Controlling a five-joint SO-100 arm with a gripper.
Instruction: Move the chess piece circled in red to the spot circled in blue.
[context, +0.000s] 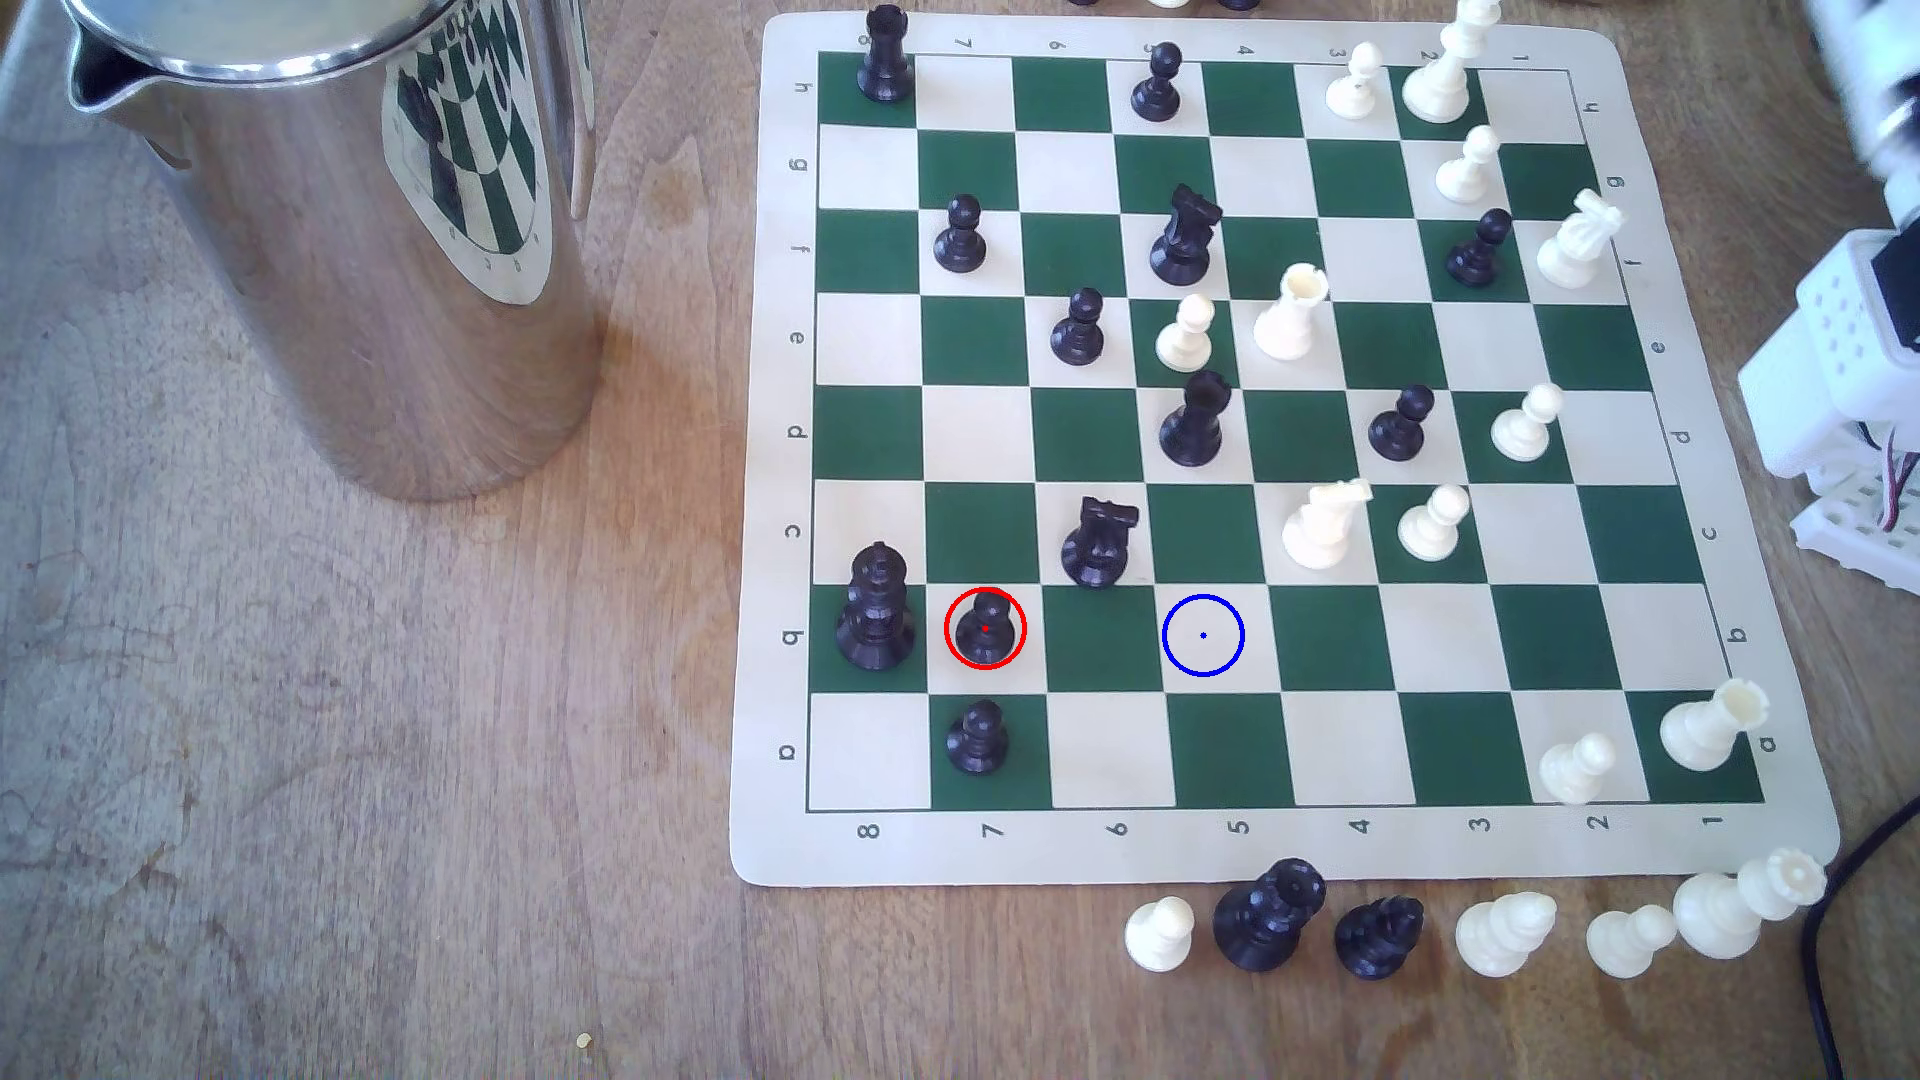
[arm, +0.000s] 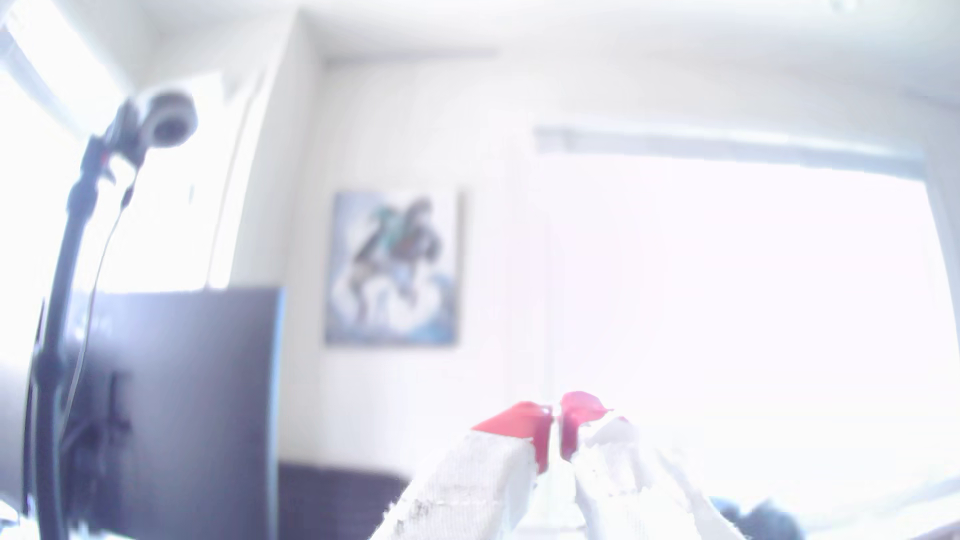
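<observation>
Claw tips nearly together, empty, raised toward the room; ringed black pawn awaits transfer to blue-ringed square.

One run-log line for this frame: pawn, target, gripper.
black pawn: upright on red-ringed square, untouched | blue-ringed square: vacant | gripper: empty, red-tipped fingers nearly together, pointed at room

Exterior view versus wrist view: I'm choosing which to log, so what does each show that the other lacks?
Exterior: the chessboard, the red-ringed black pawn, the blue-ringed cream square, a steel jug. Wrist: the hand, its red-tipped fingers nearly together and holding nothing, aimed at a bright room with a wall picture. Shared: I cannot make out any common object.
</observation>
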